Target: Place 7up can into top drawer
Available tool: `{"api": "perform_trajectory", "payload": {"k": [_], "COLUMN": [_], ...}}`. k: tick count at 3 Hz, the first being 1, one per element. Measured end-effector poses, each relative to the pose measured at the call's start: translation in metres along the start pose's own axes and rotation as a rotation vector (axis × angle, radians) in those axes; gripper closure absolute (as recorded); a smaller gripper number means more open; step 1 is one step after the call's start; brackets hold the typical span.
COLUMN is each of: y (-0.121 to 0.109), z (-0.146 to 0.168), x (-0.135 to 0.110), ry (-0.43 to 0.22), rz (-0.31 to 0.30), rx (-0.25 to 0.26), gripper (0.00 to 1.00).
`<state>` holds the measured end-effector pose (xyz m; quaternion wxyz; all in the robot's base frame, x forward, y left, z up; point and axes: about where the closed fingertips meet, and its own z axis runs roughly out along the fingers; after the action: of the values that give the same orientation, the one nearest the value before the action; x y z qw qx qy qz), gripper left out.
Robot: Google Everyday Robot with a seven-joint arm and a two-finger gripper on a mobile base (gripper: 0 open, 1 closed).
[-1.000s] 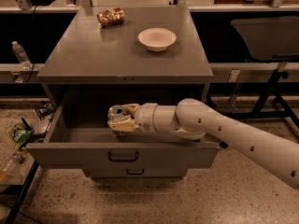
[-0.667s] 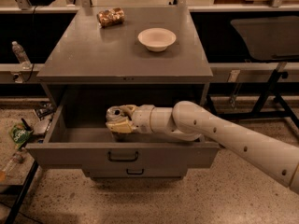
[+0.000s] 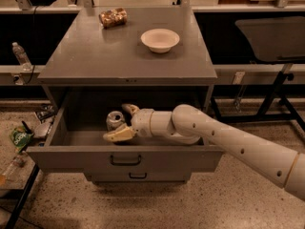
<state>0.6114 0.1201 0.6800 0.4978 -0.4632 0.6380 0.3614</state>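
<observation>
The top drawer (image 3: 81, 159) of the grey cabinet is pulled open; its front carries a dark bar handle. The 7up can (image 3: 114, 119) is tilted on the drawer floor, left of centre, with its silver top showing. My gripper (image 3: 116, 123) reaches in from the right on a white arm. Its fingers are spread, one behind the can and one (image 3: 118, 134) in front of it. The gripper is open around the can, and the can rests on the drawer floor.
A brown patterned can (image 3: 113, 17) and a white bowl (image 3: 160, 39) sit on the cabinet top (image 3: 95, 56). A narrower drawer front (image 3: 137, 176) lies below. A water bottle (image 3: 20, 55) and green litter (image 3: 20, 138) lie at the left. A dark table frame (image 3: 276, 87) stands at the right.
The gripper moved left and down in the drawer with the can, then spread its fingers. The can was held tilted and is still tilted on the drawer floor.
</observation>
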Motion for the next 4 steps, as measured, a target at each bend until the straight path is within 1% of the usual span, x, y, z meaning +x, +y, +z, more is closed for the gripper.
{"api": "perform_trajectory", "payload": {"k": [1,2,3,4], "y": [-0.002,-0.004,-0.002,-0.006], "z": [-0.010,-0.030,-0.057,-0.074], "x": [-0.007,-0.024,-0.042,-0.076], "ry": [0.014,0.033,0.048,0.025], "rz": [-0.005,-0.014,-0.006,0.009], "rx": [-0.005,0.009,0.012,0.043], "gripper": [0.00,0.00,0.18,0.41]}}
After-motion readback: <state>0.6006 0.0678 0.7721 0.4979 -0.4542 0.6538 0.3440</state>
